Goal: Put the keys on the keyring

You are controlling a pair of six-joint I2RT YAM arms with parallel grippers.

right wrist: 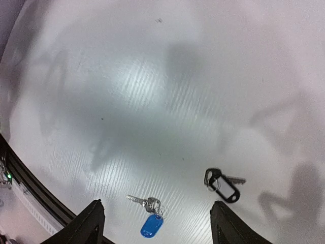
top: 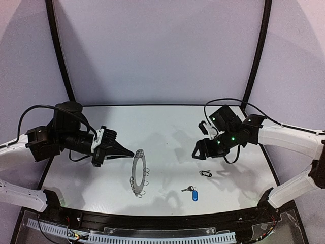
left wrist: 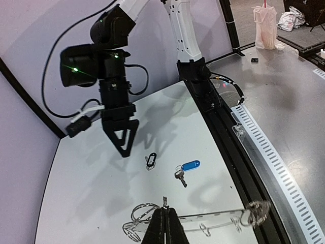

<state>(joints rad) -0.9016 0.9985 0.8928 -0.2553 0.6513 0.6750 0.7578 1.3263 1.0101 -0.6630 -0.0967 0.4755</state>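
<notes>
Where a white counter [top: 167, 127] is enclosed by pale lilac walls [top: 162, 51] and black curved posts [top: 60, 56], the keyring [left wrist: 213, 219] is pinched at its rim by the pressed-together left hand [left wrist: 163, 226]. The right hand [right wrist: 157, 203] is spread, holding nothing, over the blue-tagged key [top: 192, 192] and the dark key [top: 205, 174], which are laid near each other on the counter, apart from the keyring. Only in the left wrist view is a grey floor [left wrist: 284, 101] with a white bag [left wrist: 266, 25] shown beyond the counter's edge.

Open table [top: 167, 127] surrounds blue-tagged key [top: 192, 192] and dark key [top: 205, 174] (keyring [top: 133, 175] well apart).
</notes>
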